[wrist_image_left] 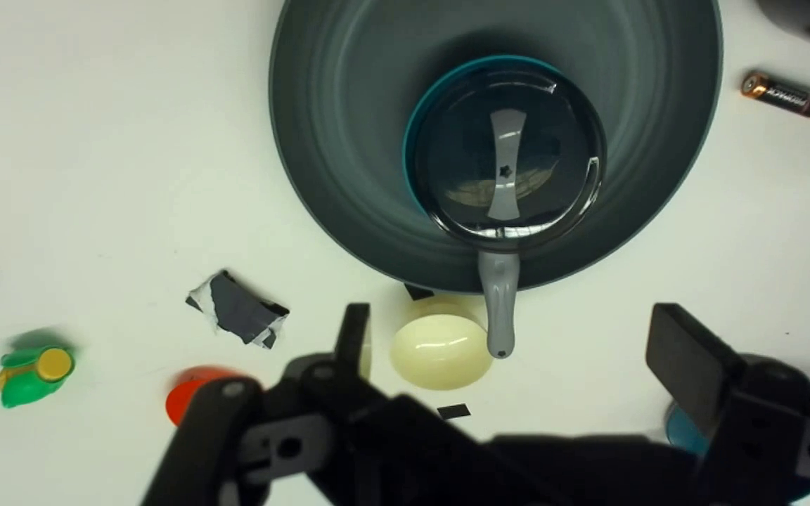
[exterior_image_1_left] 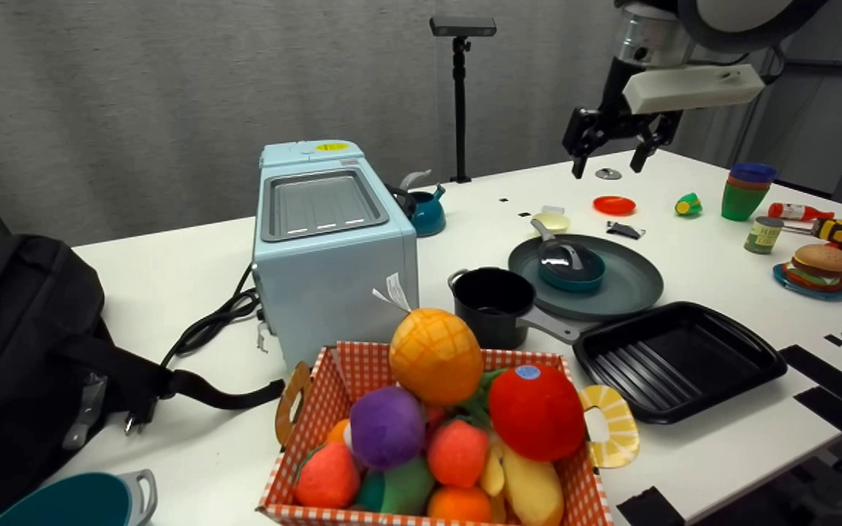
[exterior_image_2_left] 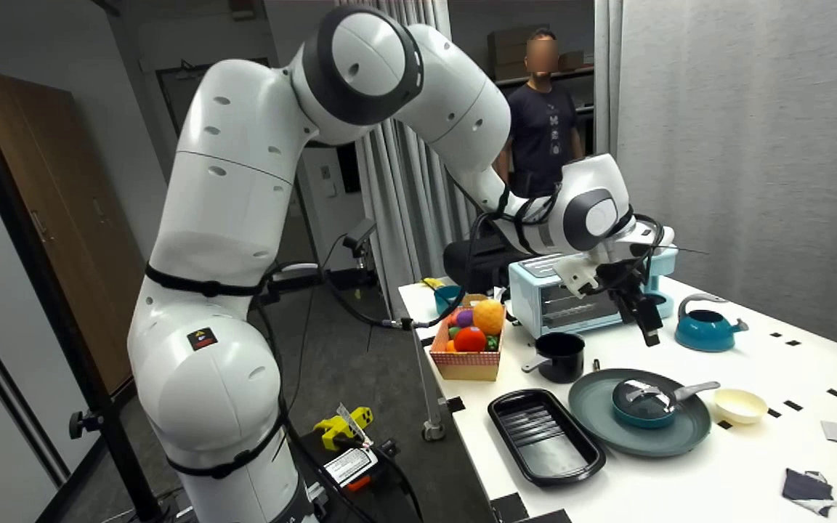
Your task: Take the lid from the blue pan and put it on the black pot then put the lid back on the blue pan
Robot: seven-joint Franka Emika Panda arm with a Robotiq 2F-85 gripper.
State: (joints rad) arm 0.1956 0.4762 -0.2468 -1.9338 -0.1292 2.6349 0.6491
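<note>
The lid point(exterior_image_1_left: 566, 261) is round, dark see-through glass with a grey bar handle. It rests on the small blue pan point(exterior_image_1_left: 574, 283), which stands inside a wide shallow grey-green pan point(exterior_image_1_left: 629, 270). In the wrist view the lid point(wrist_image_left: 458, 154) covers most of the blue pan, whose teal rim shows at upper left and whose grey handle point(wrist_image_left: 500, 302) points toward my jaws. The black pot point(exterior_image_1_left: 481, 321) stands uncovered beside the wide pan; it also shows in an exterior view point(exterior_image_2_left: 562, 359). My gripper point(wrist_image_left: 510, 313) is open and empty, high above the table, touching nothing.
A black ribbed grill pan point(exterior_image_1_left: 684, 358) lies before the wide pan. A fruit basket point(exterior_image_1_left: 582, 475) and blue toaster oven point(exterior_image_1_left: 333, 292) flank the pot. A cream bowl point(wrist_image_left: 440, 355), a battery point(wrist_image_left: 785, 95), a teal kettle point(exterior_image_2_left: 705, 333) and a small round lid point(exterior_image_1_left: 608, 174) lie around.
</note>
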